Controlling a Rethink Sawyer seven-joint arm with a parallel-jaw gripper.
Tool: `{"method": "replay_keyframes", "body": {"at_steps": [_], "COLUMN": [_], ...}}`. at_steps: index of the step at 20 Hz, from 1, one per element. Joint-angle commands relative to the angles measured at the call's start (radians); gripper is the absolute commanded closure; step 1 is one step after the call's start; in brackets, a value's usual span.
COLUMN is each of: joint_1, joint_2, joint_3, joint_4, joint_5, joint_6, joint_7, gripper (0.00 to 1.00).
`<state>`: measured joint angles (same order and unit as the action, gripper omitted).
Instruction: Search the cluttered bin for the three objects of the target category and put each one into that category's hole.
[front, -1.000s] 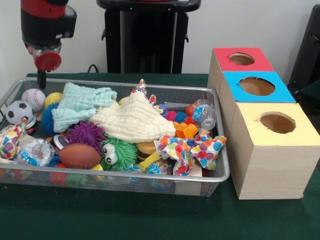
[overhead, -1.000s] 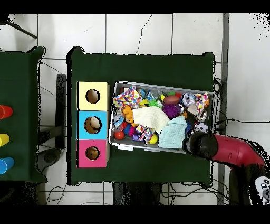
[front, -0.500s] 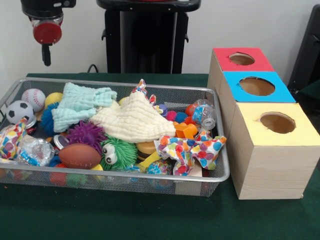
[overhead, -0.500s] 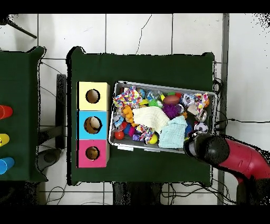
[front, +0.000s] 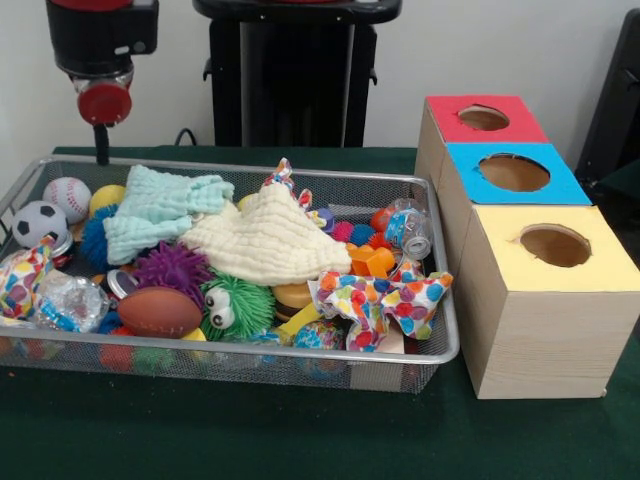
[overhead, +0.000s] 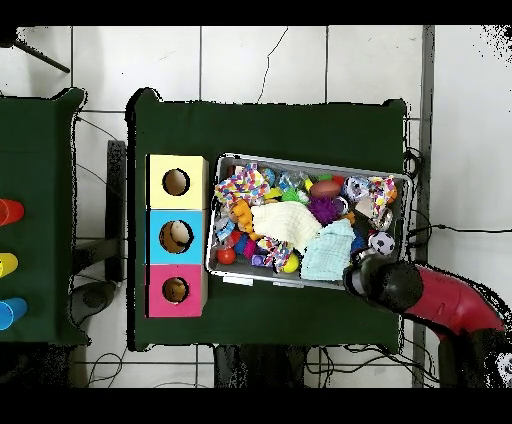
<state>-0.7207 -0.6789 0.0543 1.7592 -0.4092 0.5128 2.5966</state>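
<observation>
- Three holes top the boxes beside the bin: red (front: 484, 118), blue (front: 514, 172) and yellow (front: 555, 245), set in a row so each category has its own drop.
- The task does not name the target category, so I cannot say which things are wanted; the balls look like one likely set.
- The baseball (front: 67, 197) and soccer ball (front: 37, 222) lie at one end of the bin (front: 300, 366), touching, well apart from the boxes; the football (front: 159, 311) lies near the front wall.
- The gripper (front: 101, 143) hangs above that same end, over the far rim and clear of the clutter, probably placed to come down on something there.
- I cannot tell how its jaws stand: only a dark stem shows under the red disc, and from overhead the arm's head (overhead: 382, 282) hides them. Nothing shows in its hold.
- Two cloths, a cream one (front: 268, 238) and a mint one (front: 158, 211), lie spread over the middle and may hide more things, which would make searching needful.
- Something pale shows inside the blue hole from overhead; what it is, I cannot tell.
</observation>
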Motion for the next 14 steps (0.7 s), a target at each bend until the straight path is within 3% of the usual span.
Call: {"method": "replay_keyframes", "body": {"at_steps": [1,6,12,13,14], "joint_1": [0.024,0.054,0.080,0.082,0.081], "joint_2": [0.154,0.216,0.253,0.256,0.256], "joint_3": [0.018,-0.038,-0.112,-0.119,-0.120], "joint_4": [-0.023,-0.050,-0.120,-0.127,-0.130], "joint_5": [-0.062,-0.071,-0.113,-0.115,-0.120], "joint_6": [-0.118,-0.159,-0.181,-0.185,-0.188], "joint_7": [-0.004,0.030,0.006,0.001,-0.003], "gripper": [1.00,1.00,1.00,0.00,0.00]}}
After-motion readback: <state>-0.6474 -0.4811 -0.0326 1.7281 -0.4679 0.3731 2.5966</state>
